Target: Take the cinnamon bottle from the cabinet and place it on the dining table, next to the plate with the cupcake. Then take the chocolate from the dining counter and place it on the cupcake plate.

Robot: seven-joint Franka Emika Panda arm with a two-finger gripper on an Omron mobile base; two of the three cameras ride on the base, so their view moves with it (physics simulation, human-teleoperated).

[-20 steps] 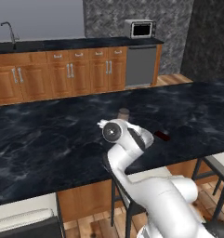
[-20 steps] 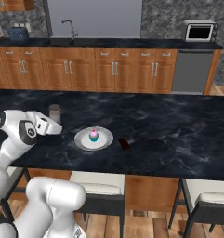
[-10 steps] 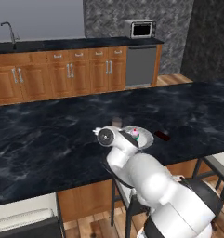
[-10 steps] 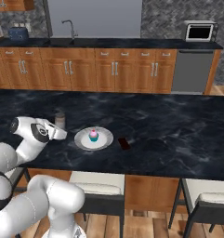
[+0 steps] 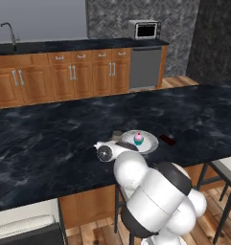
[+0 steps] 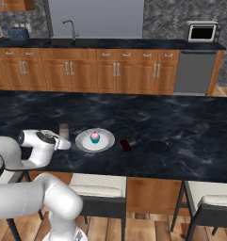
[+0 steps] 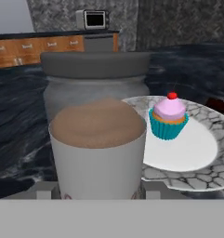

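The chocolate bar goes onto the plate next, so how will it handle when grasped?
The chocolate bar looks thin and lies flat on the dark counter, so it is probably hard to get under. It seems stiff and light, and may slide if nudged. It lies close to the plate.

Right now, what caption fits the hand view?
Jar close to the camera, beside the plate holding a cupcake.
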